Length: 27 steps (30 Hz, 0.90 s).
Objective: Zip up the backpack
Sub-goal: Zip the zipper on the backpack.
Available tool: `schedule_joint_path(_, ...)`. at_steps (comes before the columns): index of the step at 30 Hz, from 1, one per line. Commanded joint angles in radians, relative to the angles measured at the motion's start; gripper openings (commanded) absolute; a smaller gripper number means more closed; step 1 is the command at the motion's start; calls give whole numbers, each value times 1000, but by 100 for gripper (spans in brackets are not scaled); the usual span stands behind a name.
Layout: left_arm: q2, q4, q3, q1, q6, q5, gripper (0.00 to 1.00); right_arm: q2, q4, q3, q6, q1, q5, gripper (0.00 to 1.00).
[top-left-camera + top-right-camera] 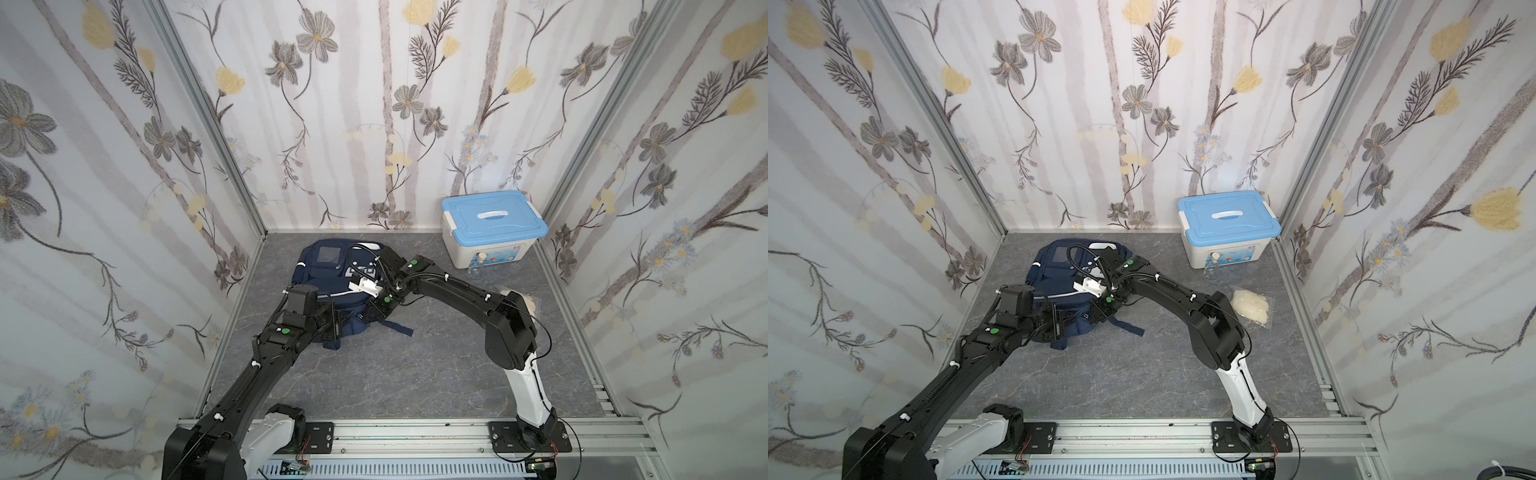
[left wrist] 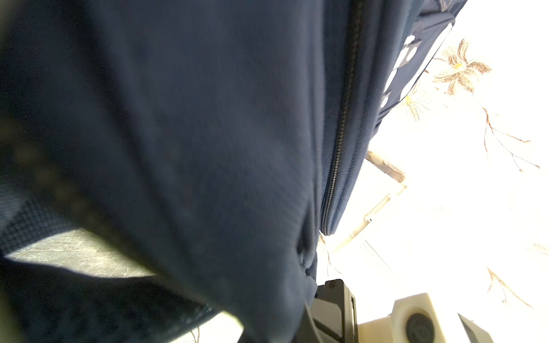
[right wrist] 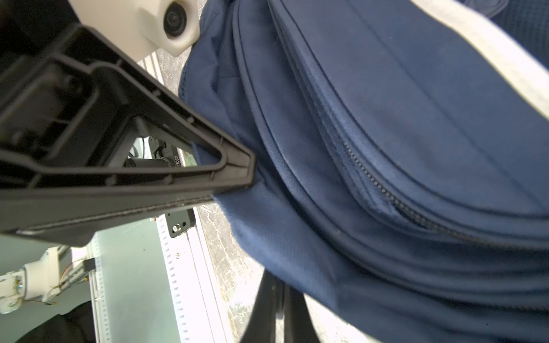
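The navy-blue backpack (image 1: 320, 270) (image 1: 1054, 270) lies on the grey marbled table, left of the middle, in both top views. At its near end my left gripper (image 1: 334, 321) (image 1: 1059, 322) is shut on a fold of the fabric. The right wrist view shows that left gripper (image 3: 234, 190) with cloth pinched at its tip. My right gripper (image 1: 371, 311) (image 1: 1097, 311) sits just right of it at the same end. Its fingers (image 3: 269, 306) stand close together, their tips under the backpack's (image 3: 386, 118) edge. A closed zipper run (image 2: 338, 148) (image 3: 386, 193) shows in both wrist views. Fabric (image 2: 208, 148) hides my left jaws.
A white box with a blue lid (image 1: 492, 228) (image 1: 1227, 226) stands at the back right. A small glass flask (image 1: 1210, 272) is in front of it. A clear bag of white stuff (image 1: 1252, 307) lies by the right arm. Floral walls enclose three sides; a metal rail (image 1: 415, 432) runs along the front.
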Motion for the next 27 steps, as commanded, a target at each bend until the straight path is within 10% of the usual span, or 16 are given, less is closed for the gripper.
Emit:
schedule_joint_path(1,1,69,6,11,-58,14,0,1,-38,-11,-7,-2,-35,0)
schedule_joint_path(22,-186,-227,65,181,16,124,0,216,-150,213,12,-317,490,0)
schedule_joint_path(23,-173,-219,74,178,26,120,0,222,-151,214,27,-323,501,6)
schedule_joint_path(25,-131,-193,89,174,60,120,4,201,-156,194,18,-333,385,77)
schedule_joint_path(26,-98,-186,101,169,90,122,23,163,-151,159,15,-332,335,99)
schedule_joint_path(27,-68,-182,112,163,125,120,36,122,-148,126,9,-326,293,100)
